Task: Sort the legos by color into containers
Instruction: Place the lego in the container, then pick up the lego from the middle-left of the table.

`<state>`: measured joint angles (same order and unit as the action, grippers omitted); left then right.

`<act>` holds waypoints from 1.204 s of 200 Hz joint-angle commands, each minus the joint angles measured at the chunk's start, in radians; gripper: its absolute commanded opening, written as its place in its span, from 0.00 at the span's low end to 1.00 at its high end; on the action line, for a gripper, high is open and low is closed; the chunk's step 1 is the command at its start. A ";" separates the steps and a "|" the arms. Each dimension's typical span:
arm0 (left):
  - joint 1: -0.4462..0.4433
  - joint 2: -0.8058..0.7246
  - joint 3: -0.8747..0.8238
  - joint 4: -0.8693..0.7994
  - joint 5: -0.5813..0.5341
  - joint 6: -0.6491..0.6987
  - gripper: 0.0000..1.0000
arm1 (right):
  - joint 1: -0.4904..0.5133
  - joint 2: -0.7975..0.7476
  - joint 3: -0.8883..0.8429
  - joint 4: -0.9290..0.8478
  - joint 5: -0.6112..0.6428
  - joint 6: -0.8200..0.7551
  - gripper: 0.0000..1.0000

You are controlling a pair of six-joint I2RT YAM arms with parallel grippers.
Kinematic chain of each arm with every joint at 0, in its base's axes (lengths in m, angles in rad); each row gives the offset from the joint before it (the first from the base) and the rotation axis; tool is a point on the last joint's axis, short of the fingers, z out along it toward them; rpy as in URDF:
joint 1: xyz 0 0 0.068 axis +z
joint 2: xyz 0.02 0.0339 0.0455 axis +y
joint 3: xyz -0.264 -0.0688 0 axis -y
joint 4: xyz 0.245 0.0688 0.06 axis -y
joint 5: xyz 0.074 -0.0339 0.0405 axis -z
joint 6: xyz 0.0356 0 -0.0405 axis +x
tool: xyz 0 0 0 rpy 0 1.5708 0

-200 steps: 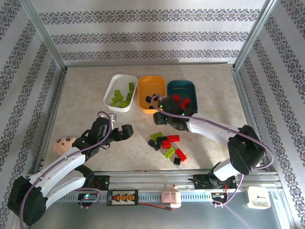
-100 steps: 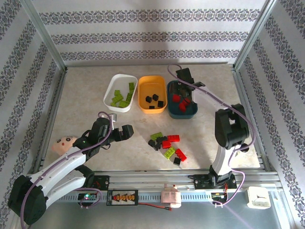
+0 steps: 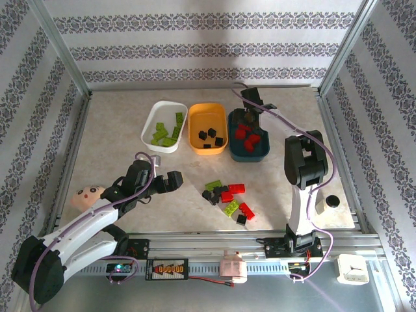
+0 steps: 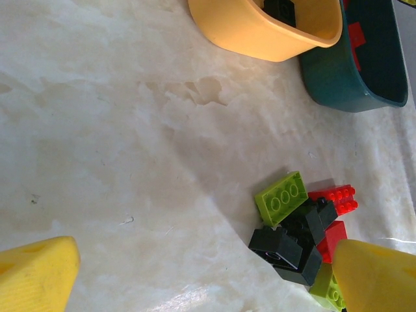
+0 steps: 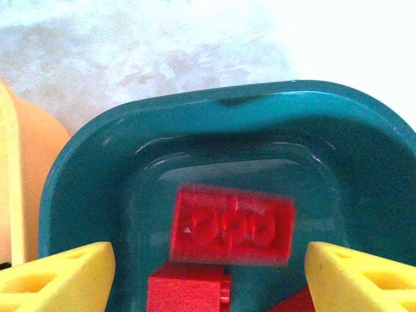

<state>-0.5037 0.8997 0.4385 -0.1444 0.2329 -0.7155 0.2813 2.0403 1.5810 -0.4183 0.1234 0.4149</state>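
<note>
No legible text, brand or label anywhere; black box (image 3: 170, 268) at near edge between arm bases carries row of lit orange digits, too small to read; studs of lime brick (image 4: 282, 197) bear no readable mark; red brick (image 5: 231, 225) blurred, studs unreadable.

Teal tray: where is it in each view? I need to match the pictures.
Top external: the teal tray is the rightmost of three trays, right of centre.
Left wrist: the teal tray is in the top right corner, cut by the edge.
Right wrist: the teal tray spans the middle, with a red brick inside.
Shared landmark: the orange tray is just left of it in every view.
</note>
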 commanded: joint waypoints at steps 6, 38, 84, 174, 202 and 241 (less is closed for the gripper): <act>-0.006 0.005 0.035 0.001 0.019 0.035 1.00 | 0.005 -0.107 -0.054 0.010 -0.022 -0.004 0.77; -0.006 0.029 0.061 0.000 0.048 0.057 1.00 | 0.026 -0.255 -0.211 0.058 -0.047 0.015 0.77; -0.054 0.193 0.180 -0.055 0.118 0.146 0.83 | 0.113 -0.511 -0.523 0.143 -0.081 0.035 0.77; -0.318 0.616 0.418 -0.163 -0.030 0.326 0.71 | 0.178 -0.776 -0.819 0.148 -0.076 0.075 0.77; -0.335 0.687 0.446 -0.159 -0.051 0.334 0.74 | 0.177 -0.808 -0.837 0.145 -0.076 0.079 0.77; -0.359 0.734 0.471 -0.167 -0.063 0.351 0.72 | 0.176 -0.829 -0.844 0.143 -0.070 0.080 0.77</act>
<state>-0.8379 1.6161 0.8719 -0.2707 0.1963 -0.4061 0.4545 1.2366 0.7559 -0.2825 0.0402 0.4767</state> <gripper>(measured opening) 0.734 0.770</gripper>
